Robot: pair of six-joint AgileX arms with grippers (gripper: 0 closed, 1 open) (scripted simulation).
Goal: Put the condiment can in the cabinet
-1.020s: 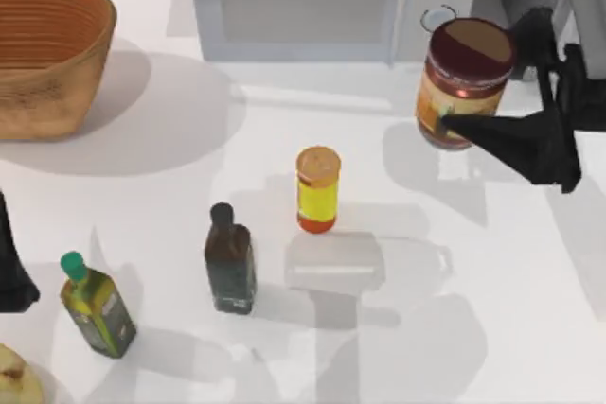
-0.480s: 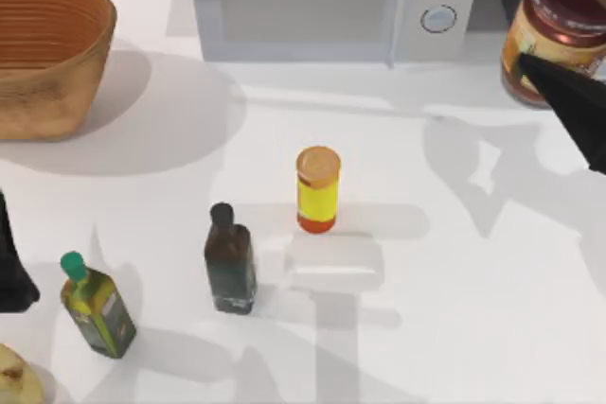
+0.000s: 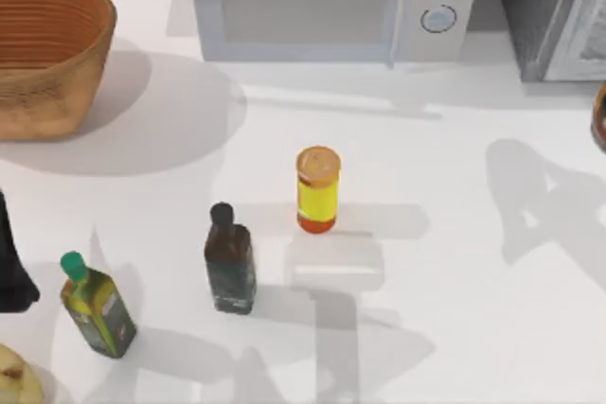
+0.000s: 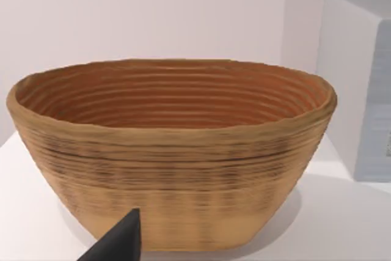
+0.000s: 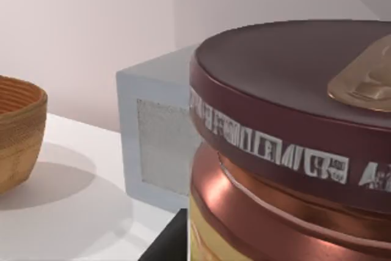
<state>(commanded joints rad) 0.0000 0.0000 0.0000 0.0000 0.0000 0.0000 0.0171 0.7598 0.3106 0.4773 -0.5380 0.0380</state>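
Left gripper (image 3: 14, 276): parked at the table's left edge, unmoved; finger state cannot be told. Cabinet (image 3: 554, 11): rear right corner. Condiment can (image 3: 599, 115): has travelled right since half a second ago, now a sliver at the right edge, below the cabinet; fills the right wrist view. Right gripper: it grips the can.

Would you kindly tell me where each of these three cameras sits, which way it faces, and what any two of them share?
Top view: above the table, looking down on the pale microwave, three bottles and the dark grey speckled cabinet; the left gripper is parked at the left edge.
Left wrist view: low, facing the woven wicker basket; one dark fingertip shows.
Right wrist view: close against the maroon-lidded condiment can.
Shared: basket and microwave appear in all three.
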